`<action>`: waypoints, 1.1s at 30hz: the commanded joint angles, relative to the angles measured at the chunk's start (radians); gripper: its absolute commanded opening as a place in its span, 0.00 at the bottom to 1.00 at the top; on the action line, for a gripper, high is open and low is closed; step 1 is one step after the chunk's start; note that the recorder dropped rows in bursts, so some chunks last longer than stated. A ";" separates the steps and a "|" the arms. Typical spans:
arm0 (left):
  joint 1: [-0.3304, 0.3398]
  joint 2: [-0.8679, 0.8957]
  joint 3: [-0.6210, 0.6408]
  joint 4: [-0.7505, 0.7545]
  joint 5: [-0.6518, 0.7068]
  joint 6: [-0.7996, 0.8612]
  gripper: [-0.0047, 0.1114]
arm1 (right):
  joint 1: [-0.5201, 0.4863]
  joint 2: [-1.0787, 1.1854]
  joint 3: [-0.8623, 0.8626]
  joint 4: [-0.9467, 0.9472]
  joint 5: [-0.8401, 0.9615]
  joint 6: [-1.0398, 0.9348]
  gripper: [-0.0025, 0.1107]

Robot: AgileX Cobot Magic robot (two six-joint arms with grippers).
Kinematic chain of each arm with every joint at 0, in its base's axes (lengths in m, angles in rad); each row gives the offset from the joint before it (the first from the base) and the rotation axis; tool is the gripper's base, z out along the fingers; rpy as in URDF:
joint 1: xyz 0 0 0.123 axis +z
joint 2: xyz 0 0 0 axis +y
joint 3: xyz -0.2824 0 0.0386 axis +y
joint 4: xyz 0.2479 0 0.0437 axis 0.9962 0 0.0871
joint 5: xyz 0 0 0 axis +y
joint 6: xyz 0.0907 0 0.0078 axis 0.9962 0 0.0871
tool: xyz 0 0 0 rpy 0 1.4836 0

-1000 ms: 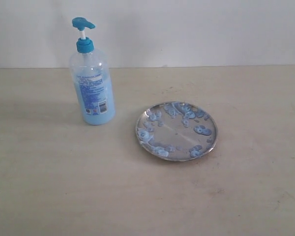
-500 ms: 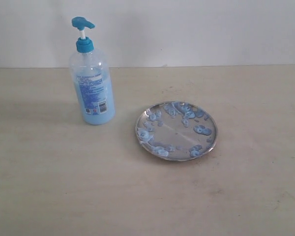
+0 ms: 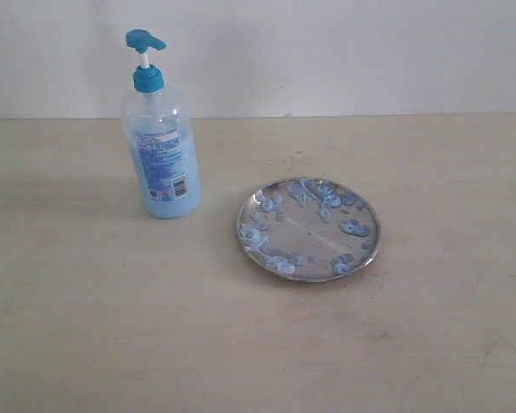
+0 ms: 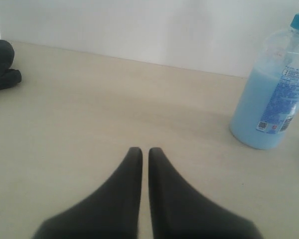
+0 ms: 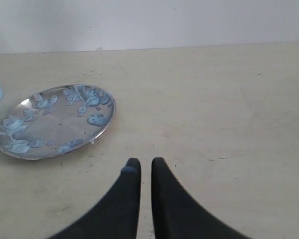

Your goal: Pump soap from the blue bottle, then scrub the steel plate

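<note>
The blue bottle (image 3: 162, 138) stands upright on the table, left of the middle, with light blue soap inside and its bright blue pump head up. It shows too in the left wrist view (image 4: 274, 94). The steel plate (image 3: 309, 228) lies flat to its right, dotted with pale blue soap blobs (image 3: 353, 227); the right wrist view shows the steel plate (image 5: 52, 121) as well. Neither gripper appears in the exterior view. My left gripper (image 4: 145, 151) is shut and holds nothing, well short of the bottle. My right gripper (image 5: 145, 162) is shut and empty, off to the side of the plate.
A pale wooden table (image 3: 430, 344) carries everything, with a white wall (image 3: 344, 52) behind it. A dark object (image 4: 0, 64) lies at the table's edge in the left wrist view.
</note>
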 commanded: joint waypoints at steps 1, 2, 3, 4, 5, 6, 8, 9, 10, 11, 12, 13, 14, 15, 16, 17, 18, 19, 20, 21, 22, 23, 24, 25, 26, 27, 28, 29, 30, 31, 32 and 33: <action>-0.005 -0.006 0.004 -0.007 -0.024 -0.032 0.08 | -0.002 -0.005 0.004 -0.001 -0.012 -0.002 0.06; -0.005 -0.006 0.004 -0.012 -0.076 -0.044 0.08 | -0.002 -0.005 0.004 -0.001 -0.012 -0.002 0.06; -0.005 -0.006 0.004 -0.030 -0.156 -0.042 0.08 | -0.002 -0.005 0.004 -0.001 -0.012 -0.002 0.06; -0.005 -0.006 0.004 -0.090 -0.255 -0.042 0.08 | -0.002 -0.005 0.004 -0.001 -0.012 -0.002 0.06; -0.005 -0.006 0.004 -0.198 -0.357 -0.038 0.08 | -0.002 -0.005 0.004 -0.001 -0.012 -0.002 0.06; -0.005 -0.006 0.004 -0.279 -0.427 -0.008 0.08 | -0.002 -0.005 0.004 0.006 -0.012 -0.002 0.06; -0.005 -0.024 0.004 -0.473 -0.548 0.112 0.08 | -0.002 -0.005 0.004 0.008 -0.012 -0.002 0.06; -0.005 -0.041 0.004 -0.578 -0.561 0.187 0.08 | -0.002 -0.005 0.004 0.008 -0.012 -0.002 0.06; -0.003 -0.069 0.004 -0.674 -0.540 0.322 0.08 | -0.002 -0.005 0.004 0.008 -0.012 -0.002 0.06; -0.003 -0.109 0.004 -0.788 -0.489 0.462 0.08 | -0.002 -0.005 0.004 0.008 -0.012 -0.002 0.06; -0.001 -0.157 0.004 -0.910 -0.418 0.604 0.08 | -0.002 -0.005 0.004 0.008 -0.012 -0.002 0.06; 0.004 -0.211 0.004 -0.993 -0.335 0.712 0.08 | -0.002 -0.005 0.004 0.008 -0.012 -0.002 0.06; 0.011 -0.256 0.004 -1.065 -0.250 0.810 0.08 | -0.002 -0.005 0.004 0.008 -0.012 -0.002 0.06; 0.024 -0.256 0.004 -1.082 -0.174 0.859 0.08 | -0.002 -0.005 0.004 0.008 -0.012 -0.002 0.06; 0.040 -0.256 0.004 -1.063 -0.132 0.867 0.08 | -0.002 -0.005 0.004 0.008 -0.012 -0.002 0.06; 0.055 -0.256 0.004 -1.006 -0.047 0.862 0.08 | -0.002 -0.005 0.004 0.010 -0.005 -0.002 0.06; 0.072 -0.256 0.004 -0.936 0.067 0.850 0.08 | -0.002 -0.005 0.004 0.010 -0.012 -0.002 0.06; 0.086 -0.256 0.004 -0.875 0.187 0.829 0.08 | -0.002 -0.005 0.004 0.010 -0.012 -0.002 0.06; 0.103 -0.256 0.004 -0.828 0.299 0.799 0.08 | -0.002 -0.005 0.004 0.010 -0.012 -0.002 0.06; 0.102 -0.256 0.004 -0.829 0.306 0.767 0.08 | -0.002 -0.005 0.004 0.010 -0.012 -0.002 0.06; 0.097 -0.256 0.004 -0.829 0.307 0.765 0.08 | -0.002 -0.005 0.004 0.010 -0.012 -0.002 0.06; 0.094 -0.256 0.004 -0.832 0.307 0.752 0.08 | -0.002 -0.005 0.004 0.010 -0.012 -0.002 0.06; 0.094 -0.256 0.004 -0.832 0.307 0.731 0.08 | -0.002 -0.005 0.004 0.010 -0.012 -0.002 0.06; 0.094 -0.256 0.004 -0.832 0.307 0.707 0.08 | -0.002 -0.005 0.004 0.010 -0.012 -0.002 0.06; 0.094 -0.256 0.004 -0.832 0.307 0.698 0.08 | -0.002 -0.005 0.004 0.010 -0.012 -0.002 0.06; 0.100 -0.256 0.004 -0.830 0.309 0.698 0.08 | -0.002 -0.005 0.004 0.010 -0.012 -0.002 0.06; 0.107 -0.256 0.004 -0.828 0.309 0.698 0.08 | -0.002 -0.005 0.004 0.010 -0.012 -0.002 0.06; 0.117 -0.256 0.004 -0.828 0.309 0.703 0.08 | -0.002 -0.005 0.004 0.010 -0.012 -0.002 0.06; 0.129 -0.256 0.004 -0.828 0.309 0.725 0.08 | -0.002 -0.005 0.004 0.010 -0.012 -0.002 0.06; 0.137 -0.256 0.004 -0.828 0.309 0.745 0.08 | -0.002 -0.005 0.004 0.010 -0.012 -0.002 0.06; 0.145 -0.256 0.004 -0.828 0.309 0.758 0.08 | -0.002 -0.005 0.004 0.010 -0.012 -0.002 0.06; 0.147 -0.256 0.004 -0.828 0.307 0.758 0.08 | -0.002 -0.005 0.004 0.010 -0.012 -0.002 0.06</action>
